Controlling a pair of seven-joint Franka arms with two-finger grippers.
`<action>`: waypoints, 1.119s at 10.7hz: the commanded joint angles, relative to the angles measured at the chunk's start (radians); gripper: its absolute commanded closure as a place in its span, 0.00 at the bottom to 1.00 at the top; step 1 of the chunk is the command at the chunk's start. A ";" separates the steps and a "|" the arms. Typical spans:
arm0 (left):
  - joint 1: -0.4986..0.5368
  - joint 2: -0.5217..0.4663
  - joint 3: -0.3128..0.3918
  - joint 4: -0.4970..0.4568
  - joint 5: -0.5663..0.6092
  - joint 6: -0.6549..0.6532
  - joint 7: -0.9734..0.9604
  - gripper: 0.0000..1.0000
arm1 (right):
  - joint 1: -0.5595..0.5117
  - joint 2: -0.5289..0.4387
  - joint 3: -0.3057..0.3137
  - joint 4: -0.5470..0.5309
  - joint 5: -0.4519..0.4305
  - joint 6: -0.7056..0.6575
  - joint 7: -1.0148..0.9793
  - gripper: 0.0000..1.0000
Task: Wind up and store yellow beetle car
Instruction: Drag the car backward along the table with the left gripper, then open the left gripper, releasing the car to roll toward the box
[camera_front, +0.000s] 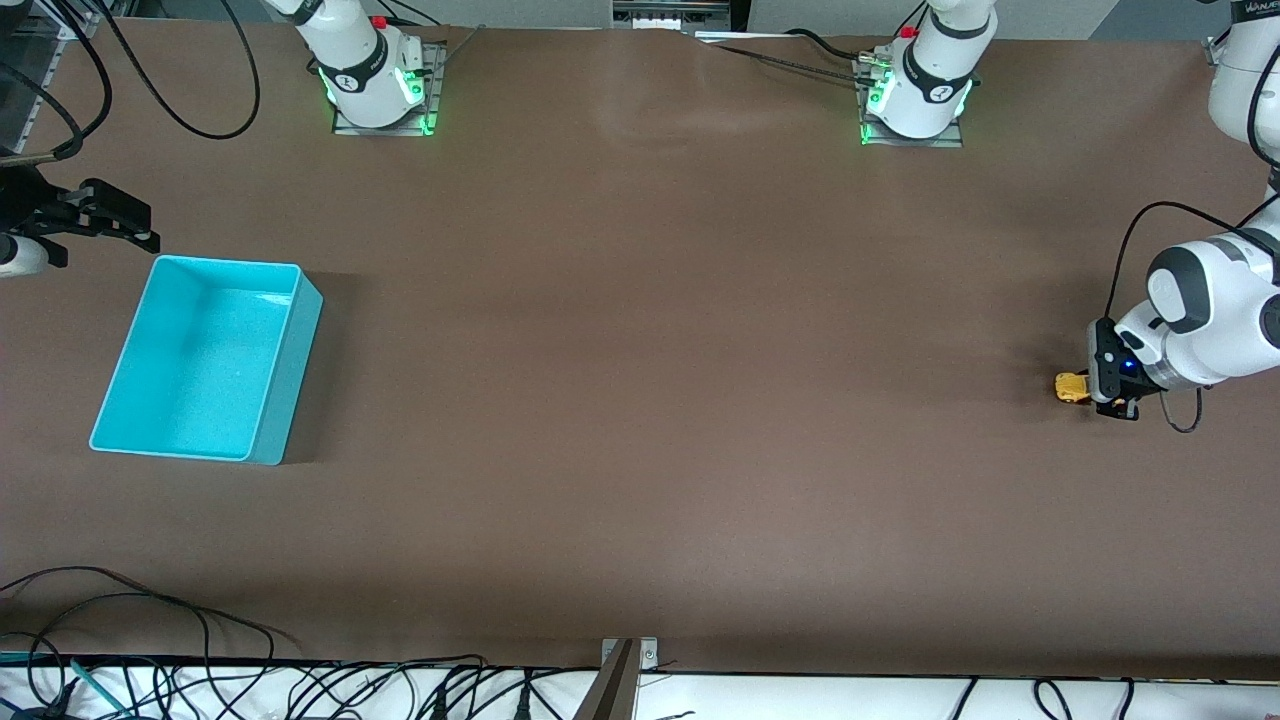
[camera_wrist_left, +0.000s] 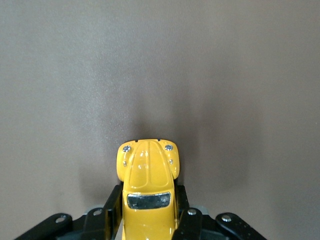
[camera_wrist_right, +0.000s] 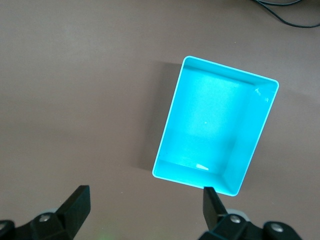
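Yellow beetle car (camera_front: 1071, 386) on the brown counter (camera_front: 640, 400) at the left arm's end, pinched at its sides by the left pincer (camera_front: 1090, 388), turquoise bin (camera_front: 205, 358) at the right arm's end, right pincer (camera_wrist_right: 145, 205) spread wide, waiting high beside the bin

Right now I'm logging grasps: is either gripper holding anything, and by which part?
The left gripper holds the yellow beetle car by its body sides. The right gripper, open, holds nothing.

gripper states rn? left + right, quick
Left gripper: shut on the small yellow beetle-shaped toy car, low at the left arm's end of the table.
Right gripper: open, holding nothing, over the table beside the turquoise rectangular plastic bin.
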 joint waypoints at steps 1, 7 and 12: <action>0.022 0.051 0.006 0.013 0.024 -0.003 0.030 0.99 | -0.003 -0.002 0.000 -0.002 0.000 0.005 -0.014 0.00; 0.033 0.024 -0.002 0.067 0.010 -0.079 0.030 0.00 | -0.003 -0.002 0.000 -0.002 0.000 0.005 -0.014 0.00; 0.024 -0.056 -0.023 0.208 0.007 -0.366 0.022 0.00 | -0.003 -0.002 -0.001 -0.001 -0.001 0.005 -0.016 0.00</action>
